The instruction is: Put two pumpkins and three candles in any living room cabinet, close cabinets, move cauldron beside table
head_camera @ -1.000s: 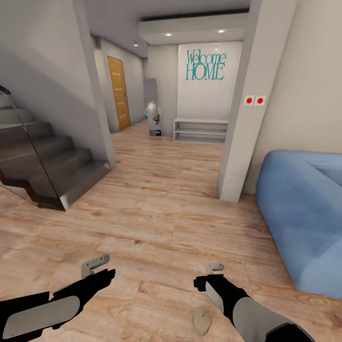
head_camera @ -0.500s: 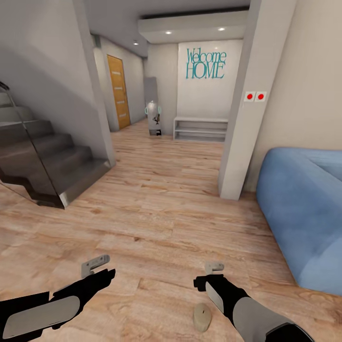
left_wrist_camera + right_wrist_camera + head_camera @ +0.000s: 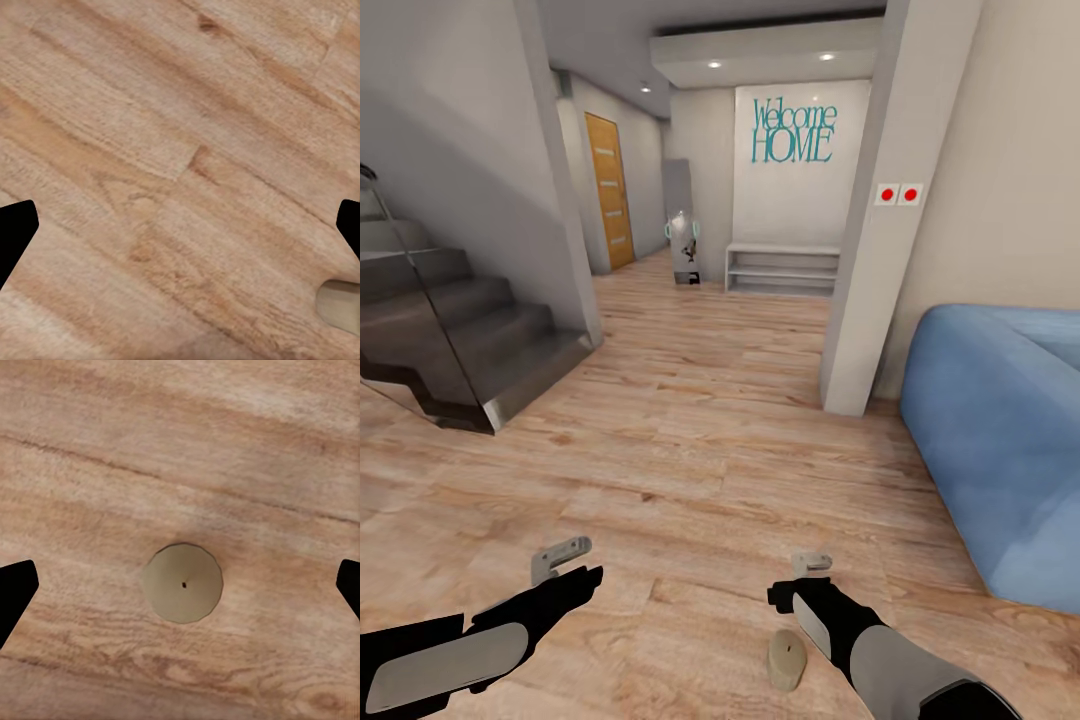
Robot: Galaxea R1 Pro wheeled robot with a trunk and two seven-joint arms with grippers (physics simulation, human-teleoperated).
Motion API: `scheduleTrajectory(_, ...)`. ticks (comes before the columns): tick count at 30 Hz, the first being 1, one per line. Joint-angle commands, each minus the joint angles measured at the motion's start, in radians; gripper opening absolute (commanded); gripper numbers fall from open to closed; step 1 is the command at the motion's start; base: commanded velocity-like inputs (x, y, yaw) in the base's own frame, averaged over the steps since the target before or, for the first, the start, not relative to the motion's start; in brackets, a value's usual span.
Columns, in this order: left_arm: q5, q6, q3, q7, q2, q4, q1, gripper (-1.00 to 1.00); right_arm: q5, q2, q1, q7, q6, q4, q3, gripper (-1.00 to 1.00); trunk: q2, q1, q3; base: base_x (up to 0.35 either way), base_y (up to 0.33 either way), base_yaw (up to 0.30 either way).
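Torso sank lower; candle now nearer, standing on floor under right gripper | both grippers spread wide, empty (left gripper idle) | pickup looks close.

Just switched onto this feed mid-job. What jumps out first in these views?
The teal "Welcome HOME" lettering on the far white wall draws the eye first, then the blue sofa at the right and the dark stairs at the left. Closer in, a tan candle stands on the wood floor, centred below the open right gripper.
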Motion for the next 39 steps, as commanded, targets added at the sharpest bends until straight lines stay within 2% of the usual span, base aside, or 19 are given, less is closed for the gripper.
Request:
scheduleTrajectory(1, 0.005, -0.005, -0.003, 0.001, 0.001, -0.001, -0.002, 1.00, -0.010, 0.000, 0.000, -0.007, 0.005, -0.002, 0.009, 1.00, -0.008, 0.004, -0.004, 0.000, 0.000, 0.000)
scheduleTrajectory(39, 0.005, -0.005, -0.003, 0.001, 0.001, -0.001, -0.002, 1.00, -0.009, -0.001, 0.000, -0.007, 0.005, -0.004, 0.009, 1.00, -0.274, 0.149, -0.123, 0.000, 0.000, 0.000)
